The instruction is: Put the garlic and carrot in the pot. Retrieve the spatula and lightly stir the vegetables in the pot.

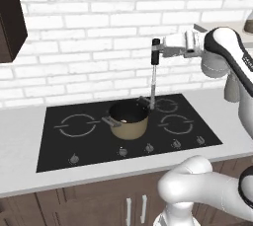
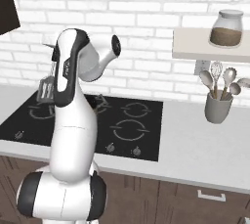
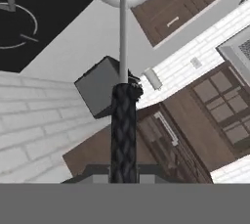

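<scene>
Spatula, thin grey metal with a dark ribbed grip, hangs upright, clamped in the closed hand; its flat head is in the air, clear of the round tan-gold pot on the glossy black hob.

Two rear base views sharing the cooktop; close hand view along the spatula.

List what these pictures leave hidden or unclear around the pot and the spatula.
- Pot contents: left base view, the dark inside shows a pale speck, too small to tell garlic from carrot.
- Pot in the right base view: hidden behind the arm.
- Spatula head: left base view, too thin in line with the pot's rim to tell how far it is from the pot.
- Gripper grip: shut on the spatula handle, fingers not distinct.
</scene>
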Robot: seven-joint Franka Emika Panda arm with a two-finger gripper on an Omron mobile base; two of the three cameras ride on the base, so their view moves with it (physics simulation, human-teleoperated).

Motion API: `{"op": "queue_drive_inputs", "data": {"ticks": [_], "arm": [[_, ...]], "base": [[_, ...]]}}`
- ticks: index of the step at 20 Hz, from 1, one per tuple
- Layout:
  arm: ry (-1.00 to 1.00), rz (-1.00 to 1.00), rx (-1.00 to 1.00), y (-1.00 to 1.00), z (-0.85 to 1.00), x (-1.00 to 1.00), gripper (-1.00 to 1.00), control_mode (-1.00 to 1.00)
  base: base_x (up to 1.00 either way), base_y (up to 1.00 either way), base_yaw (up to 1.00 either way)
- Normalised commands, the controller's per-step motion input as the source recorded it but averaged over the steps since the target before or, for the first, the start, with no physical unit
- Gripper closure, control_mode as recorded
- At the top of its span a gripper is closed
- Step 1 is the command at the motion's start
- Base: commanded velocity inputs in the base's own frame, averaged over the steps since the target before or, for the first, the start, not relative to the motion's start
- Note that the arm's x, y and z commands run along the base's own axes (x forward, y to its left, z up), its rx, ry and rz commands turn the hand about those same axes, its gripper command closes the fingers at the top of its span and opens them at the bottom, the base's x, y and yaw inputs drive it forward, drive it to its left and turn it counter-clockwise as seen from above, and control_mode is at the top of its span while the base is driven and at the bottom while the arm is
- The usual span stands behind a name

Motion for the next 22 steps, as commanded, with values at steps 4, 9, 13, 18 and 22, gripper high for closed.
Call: {"op": "queue_drive_inputs", "data": {"ticks": [4, 9, 13, 18, 22], "arm": [[-0.43, 0.44, 0.00, 0.00, -0.19, 0.15, 1.00, -1.00], [-0.48, 0.26, 0.03, 0.00, -0.79, 0.25, 1.00, -1.00], [-0.46, 0.07, 0.10, 0.10, -1.00, 0.50, 1.00, -1.00], [-0.40, 0.08, 0.21, 0.15, -0.75, 0.32, 1.00, -1.00], [-0.75, 0.12, 0.26, 0.25, -0.73, 0.33, 1.00, -1.00]], "base": [[0.00, 0.00, 0.00], [0.00, 0.00, 0.00], [0.00, 0.00, 0.00], [0.00, 0.00, 0.00], [0.00, 0.00, 0.00]]}}
